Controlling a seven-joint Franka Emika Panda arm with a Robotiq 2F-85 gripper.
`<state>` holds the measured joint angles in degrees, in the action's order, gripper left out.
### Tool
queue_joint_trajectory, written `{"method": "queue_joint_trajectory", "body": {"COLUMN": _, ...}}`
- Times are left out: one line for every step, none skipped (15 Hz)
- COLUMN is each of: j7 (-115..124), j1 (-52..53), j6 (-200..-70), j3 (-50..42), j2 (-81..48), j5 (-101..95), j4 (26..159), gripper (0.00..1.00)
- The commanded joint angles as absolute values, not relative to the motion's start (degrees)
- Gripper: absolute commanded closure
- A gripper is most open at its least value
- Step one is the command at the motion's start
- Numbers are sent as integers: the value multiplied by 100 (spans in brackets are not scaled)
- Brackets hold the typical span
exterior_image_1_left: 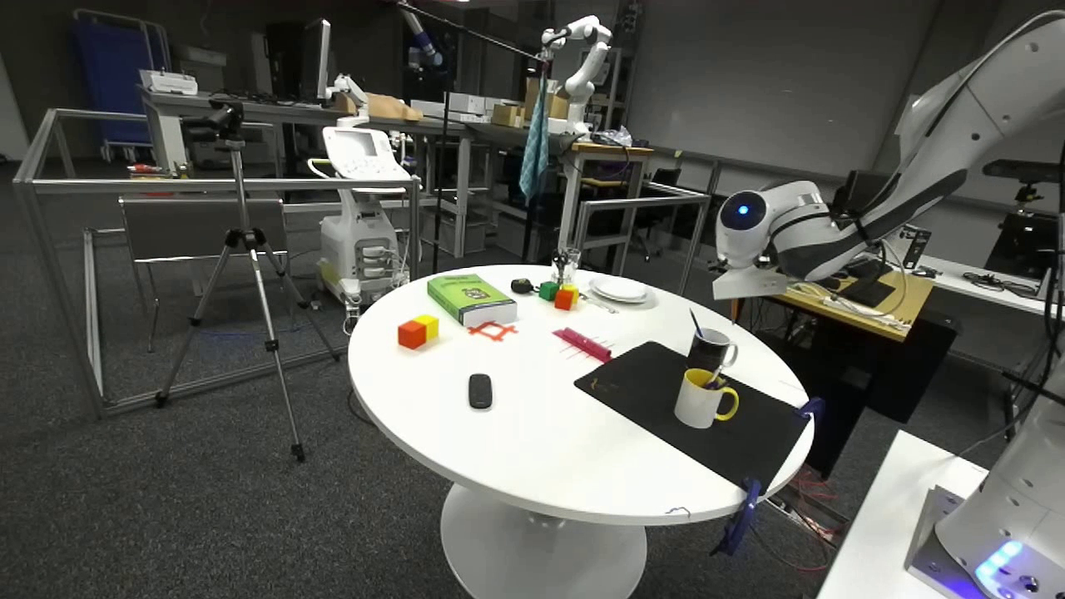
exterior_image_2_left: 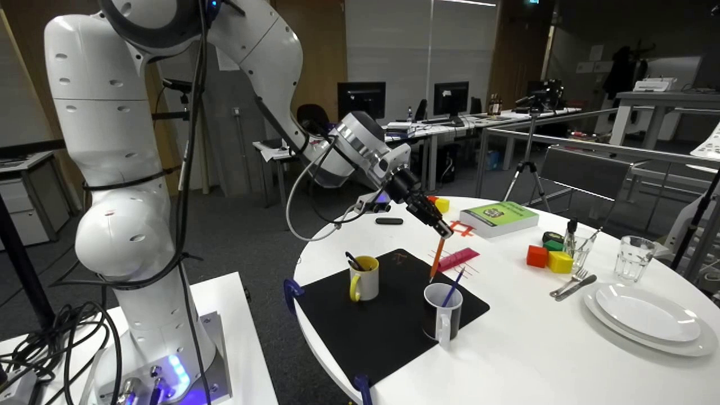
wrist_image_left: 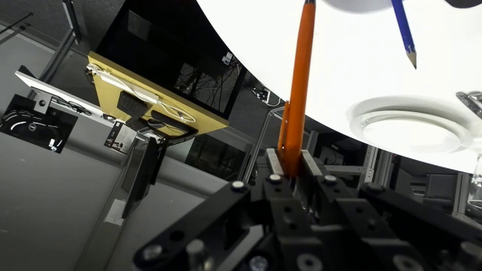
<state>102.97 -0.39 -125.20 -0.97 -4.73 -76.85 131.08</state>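
Where the black mat (exterior_image_2_left: 343, 326) lay: flat on the white bench (exterior_image_2_left: 523, 360), with a blue clamp (exterior_image_2_left: 291, 295) at its left corner in an exterior view.
Yellow-handled mug (exterior_image_2_left: 368, 284): stood upright on the mat, with dark items (exterior_image_2_left: 354, 262) poking out, too small to name.
Orange pen (exterior_image_2_left: 437, 257): hung slanted above the bench, point downward, close to the black mug (exterior_image_2_left: 432, 316); whether it touched the rim could not be told.
Gripper (wrist_image_left: 292, 162): was clamped on the pen's upper end, a finger on either side in the wrist view.
Black mug: stood upright at an edge of the mat, a blue pencil (exterior_image_2_left: 453, 288) leaning out with its sharpened end up.
Pink strip (exterior_image_2_left: 457, 259): lay on the bench just beyond the mat.
Green book (exterior_image_2_left: 498, 216): lay flat, farther back than the strip.
Red cube (exterior_image_2_left: 537, 256): sat just beside a yellow cube (exterior_image_2_left: 561, 262).
Knife (exterior_image_2_left: 576, 287): lay beside a fork (exterior_image_2_left: 568, 282), near the plates.
White plates (exterior_image_2_left: 647, 312): were stacked, the smaller on top.
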Motion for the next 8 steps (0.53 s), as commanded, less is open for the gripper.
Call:
{"method": "queue_joint_trajectory", "body": {"j7": 10570, "j1": -79, "j6": -12654, "j3": -124, "j2": -1011, "j5": -8017, "j4": 12652, "gripper": 96}}
{"method": "queue_joint_trajectory", "body": {"j7": 10655, "j1": -77, "j6": -12662, "j3": -124, "j2": -1130, "j5": -8075, "j4": 12564, "gripper": 96}}
{"method": "queue_joint_trajectory", "body": {"j7": 10724, "j1": -75, "j6": -12666, "j3": -122, "j2": -1246, "j5": -8105, "j4": 12480, "gripper": 96}}
{"method": "queue_joint_trajectory", "body": {"j7": 10787, "j1": -71, "j6": -12673, "j3": -122, "j2": -1357, "j5": -8151, "j4": 12399, "gripper": 96}}
{"method": "queue_joint_trajectory", "body": {"j7": 10839, "j1": -68, "j6": -12678, "j3": -120, "j2": -1463, "j5": -8183, "j4": 12324, "gripper": 96}}
{"method": "queue_joint_trajectory", "body": {"j7": 10889, "j1": -63, "j6": -12664, "j3": -120, "j2": -1550, "j5": -8234, "j4": 12261, "gripper": 96}}
{"method": "queue_joint_trajectory", "body": {"j7": 10911, "j1": -60, "j6": -12648, "j3": -118, "j2": -1649, "j5": -8268, "j4": 12186, "gripper": 96}}
{"method": "queue_joint_trajectory", "body": {"j7": 10930, "j1": -55, "j6": -12633, "j3": -116, "j2": -1741, "j5": -8304, "j4": 12114, "gripper": 96}}
